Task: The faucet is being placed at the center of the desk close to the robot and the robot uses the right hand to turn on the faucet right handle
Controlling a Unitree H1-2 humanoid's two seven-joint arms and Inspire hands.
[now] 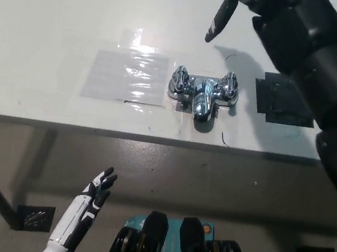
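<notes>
A chrome faucet [201,93] stands near the front edge of the white desk [58,20], its spout pointing toward me. It has a left handle [179,78] and a right handle [229,84]. My black right hand [232,5] hangs open above the desk, behind and above the faucet, fingers stretched out toward the left and apart from both handles. The black right arm [312,57] crosses the picture's upper right. Below the desk edge at lower left, my white left hand [92,193] rests open.
A clear plastic sheet [125,76] is taped flat to the left of the faucet. A black patch [282,103] lies to its right, partly under my arm. The grey floor [211,180] shows below the desk's front edge.
</notes>
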